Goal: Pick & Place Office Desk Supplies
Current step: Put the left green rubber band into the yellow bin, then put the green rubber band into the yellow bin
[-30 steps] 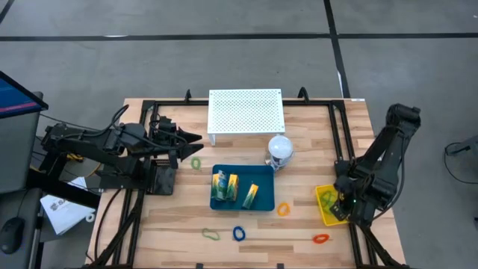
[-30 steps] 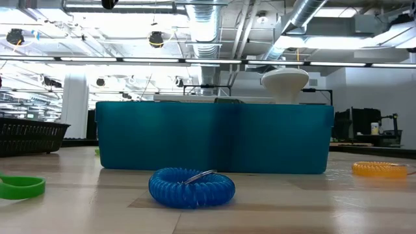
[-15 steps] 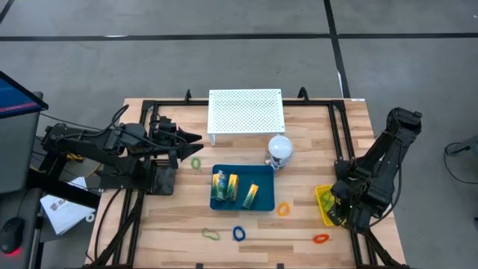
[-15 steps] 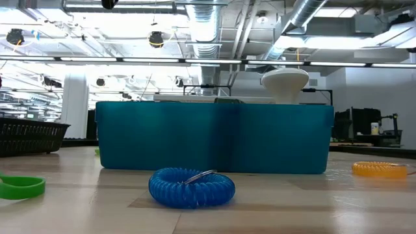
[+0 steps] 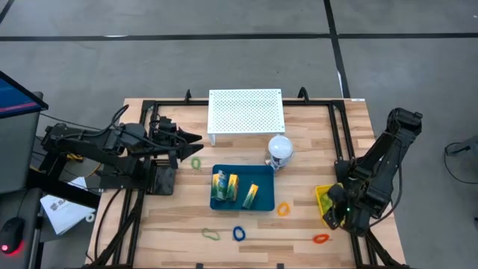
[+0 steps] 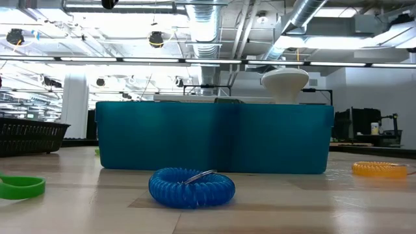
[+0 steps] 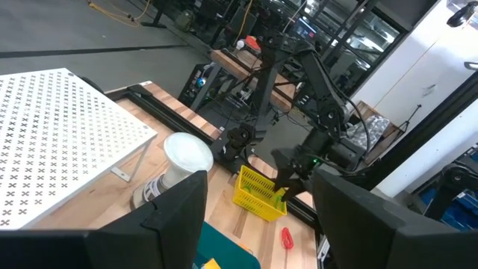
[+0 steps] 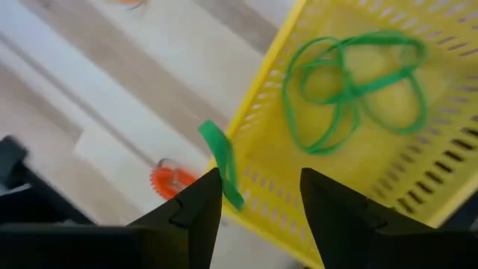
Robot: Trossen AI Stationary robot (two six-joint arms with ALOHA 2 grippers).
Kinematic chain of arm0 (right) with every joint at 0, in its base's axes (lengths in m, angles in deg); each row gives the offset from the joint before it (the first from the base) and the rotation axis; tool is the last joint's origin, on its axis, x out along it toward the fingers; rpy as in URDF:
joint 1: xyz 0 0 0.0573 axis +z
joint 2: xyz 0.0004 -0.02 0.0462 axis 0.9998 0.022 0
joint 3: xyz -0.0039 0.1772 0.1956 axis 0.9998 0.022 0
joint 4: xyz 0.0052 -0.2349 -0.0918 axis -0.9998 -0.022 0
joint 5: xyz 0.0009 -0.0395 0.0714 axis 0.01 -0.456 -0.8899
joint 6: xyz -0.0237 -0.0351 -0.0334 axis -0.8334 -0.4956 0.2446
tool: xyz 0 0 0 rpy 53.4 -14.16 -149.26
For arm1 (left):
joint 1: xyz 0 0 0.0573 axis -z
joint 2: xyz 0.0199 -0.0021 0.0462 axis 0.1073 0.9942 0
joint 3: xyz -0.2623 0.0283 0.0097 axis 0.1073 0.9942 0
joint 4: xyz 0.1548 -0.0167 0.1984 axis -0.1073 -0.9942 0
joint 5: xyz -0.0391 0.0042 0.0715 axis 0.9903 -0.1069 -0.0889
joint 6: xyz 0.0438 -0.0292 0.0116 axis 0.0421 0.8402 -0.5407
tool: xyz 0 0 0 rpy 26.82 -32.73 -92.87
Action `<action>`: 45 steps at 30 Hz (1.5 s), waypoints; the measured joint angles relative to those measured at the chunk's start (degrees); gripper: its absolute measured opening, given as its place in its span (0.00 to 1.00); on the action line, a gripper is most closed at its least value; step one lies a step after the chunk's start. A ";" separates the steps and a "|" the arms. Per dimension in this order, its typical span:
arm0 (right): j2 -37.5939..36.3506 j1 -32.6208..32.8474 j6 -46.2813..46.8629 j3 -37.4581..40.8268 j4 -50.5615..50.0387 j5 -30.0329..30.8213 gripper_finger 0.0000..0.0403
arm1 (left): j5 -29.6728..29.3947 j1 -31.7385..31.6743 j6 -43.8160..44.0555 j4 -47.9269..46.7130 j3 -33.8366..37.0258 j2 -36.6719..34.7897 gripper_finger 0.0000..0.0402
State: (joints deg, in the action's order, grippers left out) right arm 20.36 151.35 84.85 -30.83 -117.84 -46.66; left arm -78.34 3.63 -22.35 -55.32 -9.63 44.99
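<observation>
Wooden table [image 5: 172,217] seen from above; white perforated board [image 5: 246,112] at far middle; white ball-shaped object [image 5: 281,149] just in front of its right corner; blue tray [image 5: 243,205] at centre holding three green-yellow packets [image 5: 234,185]; green loop [image 5: 196,162] near left gripper [image 5: 196,138]; orange loop [image 5: 284,209] right of tray; green loop [image 5: 211,235], blue loop [image 5: 239,233], red loop [image 5: 321,239] along near edge; right gripper [image 5: 334,211] over yellow basket [image 5: 324,199] at right edge.

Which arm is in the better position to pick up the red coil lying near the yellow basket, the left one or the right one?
The right arm, probably. Its claw hangs over the yellow basket, and the red coil lies just beside that basket. The left claw waits across the table, beyond the blue bin.
</observation>
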 joint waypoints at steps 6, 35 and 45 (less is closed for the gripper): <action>0.00 0.00 -1.27 0.00 4.23 2.42 0.44 | -0.01 0.01 0.00 0.00 0.00 0.00 0.59; -0.07 -0.02 5.17 -0.09 -1.89 2.93 0.44 | 3.73 0.30 6.02 -8.77 -0.04 0.60 0.59; -0.07 -0.02 5.20 -0.09 1.46 2.93 0.44 | 12.16 20.92 28.76 -10.36 3.42 11.04 0.56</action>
State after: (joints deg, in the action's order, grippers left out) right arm 20.30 151.33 90.05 -30.92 -116.37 -43.73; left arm -66.18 24.55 6.41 -65.68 -6.20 56.03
